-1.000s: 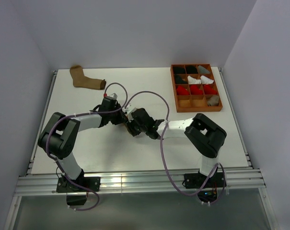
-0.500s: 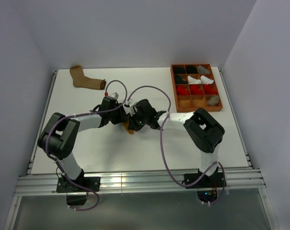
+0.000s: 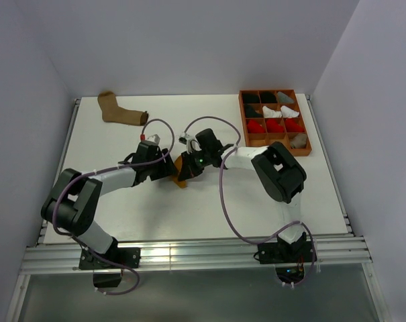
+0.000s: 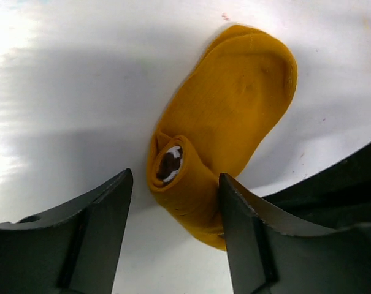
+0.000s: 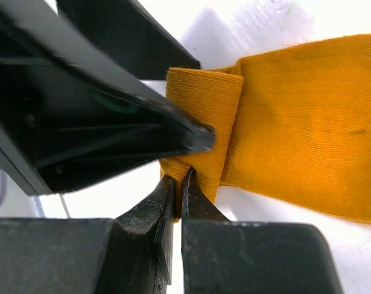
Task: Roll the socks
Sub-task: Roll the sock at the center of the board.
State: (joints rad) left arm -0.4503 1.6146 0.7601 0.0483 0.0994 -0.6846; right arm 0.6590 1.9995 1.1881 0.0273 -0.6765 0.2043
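mustard sock point(image 4: 234, 110) on the bench point(image 3: 176, 208), cuff end part rolled. soft, light, springy; likely to unroll if let go. right gripper point(image 5: 180, 180) pinched on roll's edge; left gripper point(image 4: 175, 180) apart, straddling roll. best gripped across roll.

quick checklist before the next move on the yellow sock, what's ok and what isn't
1. Right pincer shut on the edge of the roll: ok
2. Left pincer open, a finger either side of the roll: ok
3. Yellow sock fully rolled: not ok, only the cuff end is rolled and the toe lies flat
4. Roll tight enough to hold: cannot tell
5. Brown sock apart from both arms, far left on the table: ok
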